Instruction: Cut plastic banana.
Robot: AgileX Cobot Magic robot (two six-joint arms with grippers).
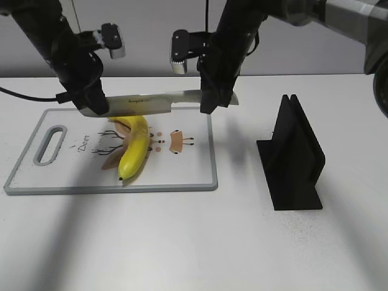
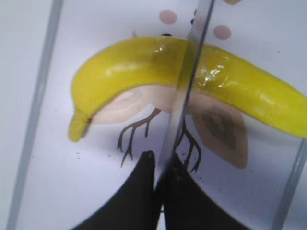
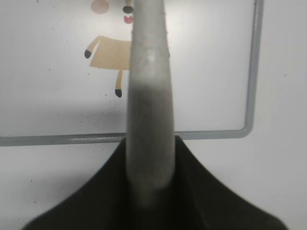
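Observation:
A yellow plastic banana (image 1: 134, 148) lies on the white cutting board (image 1: 194, 176); it also shows in the left wrist view (image 2: 144, 67). A silver knife (image 1: 154, 102) is held level just above the banana's far end. My left gripper (image 1: 91, 104) is shut on the blade's tip; in the left wrist view (image 2: 162, 165) the thin blade (image 2: 189, 72) crosses over the banana's middle. My right gripper (image 1: 209, 100) is shut on the knife's grey handle (image 3: 149, 110), seen over the board's right edge in the right wrist view.
A black knife stand (image 1: 294, 154) stands on the white table to the right of the board. The board has a handle slot (image 1: 50, 144) at its left end and a printed deer drawing (image 3: 112, 52).

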